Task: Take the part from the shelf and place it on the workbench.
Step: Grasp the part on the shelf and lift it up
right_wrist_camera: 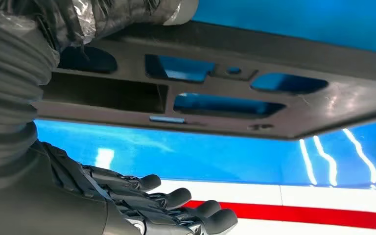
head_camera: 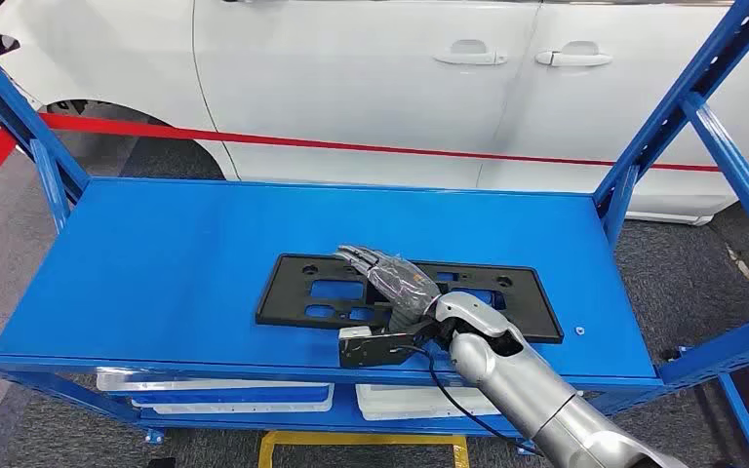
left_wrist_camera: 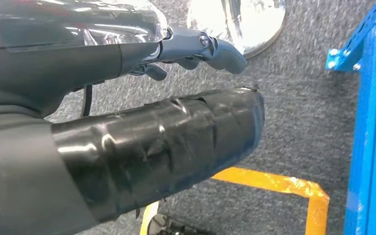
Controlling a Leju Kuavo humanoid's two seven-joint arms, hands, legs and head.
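One black plastic part (head_camera: pixel 408 297), a flat rectangular frame with several cut-out windows, is seen lying flat on the top level of a blue metal shelf (head_camera: pixel 156 253), nearer the front edge than the back and somewhat toward the right end. The right hand (head_camera: pixel 398 281) is stretched out just over the middle of the part, its fingers (right_wrist_camera: pixel 176 198) straight and close together, with nothing gripped; whether the palm touches the plastic cannot be told. The left hand (left_wrist_camera: pixel 196 49) hangs by the floor, fingers loosely curled around nothing. The part is judged light and fairly stiff, though thin enough to flex if lifted by one end. Its smooth face may slip, so a hold is best taken on the front long edge or through a window near the middle.
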